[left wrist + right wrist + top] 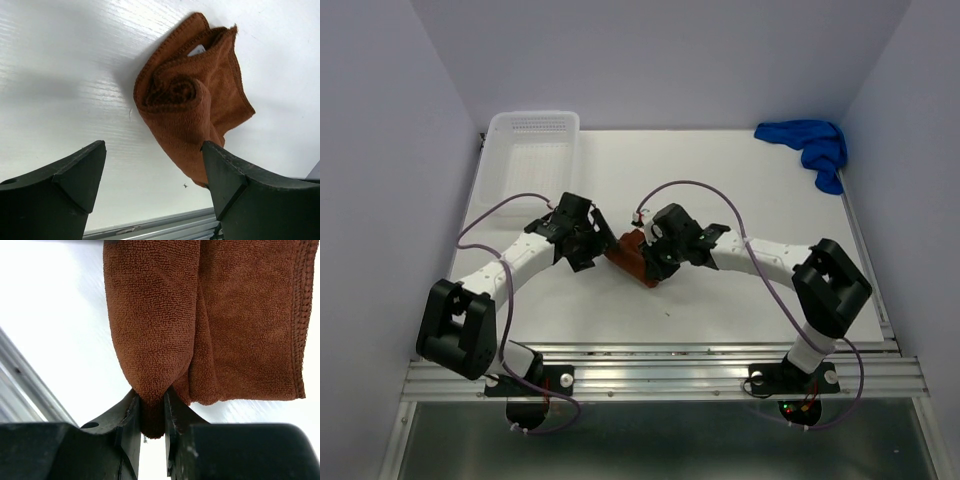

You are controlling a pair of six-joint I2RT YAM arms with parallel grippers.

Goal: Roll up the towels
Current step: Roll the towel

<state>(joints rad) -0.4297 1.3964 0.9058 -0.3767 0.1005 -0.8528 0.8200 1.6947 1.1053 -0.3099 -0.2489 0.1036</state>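
Note:
The rust-brown towel [632, 256] lies partly rolled in the middle of the table between my two grippers. In the left wrist view the brown towel [192, 105] shows a rolled end facing me. My left gripper [154, 170] is open and empty, just left of the towel [592, 248]. My right gripper [151, 415] is shut on the near end of the brown towel's roll [155, 330]; it also shows in the top view [655, 262]. The royal blue towel [812, 146] lies crumpled at the far right corner, away from both grippers.
A white perforated basket [533, 150] stands at the far left of the table. The metal rail [660, 372] runs along the near edge. Pale walls close in the left, right and back.

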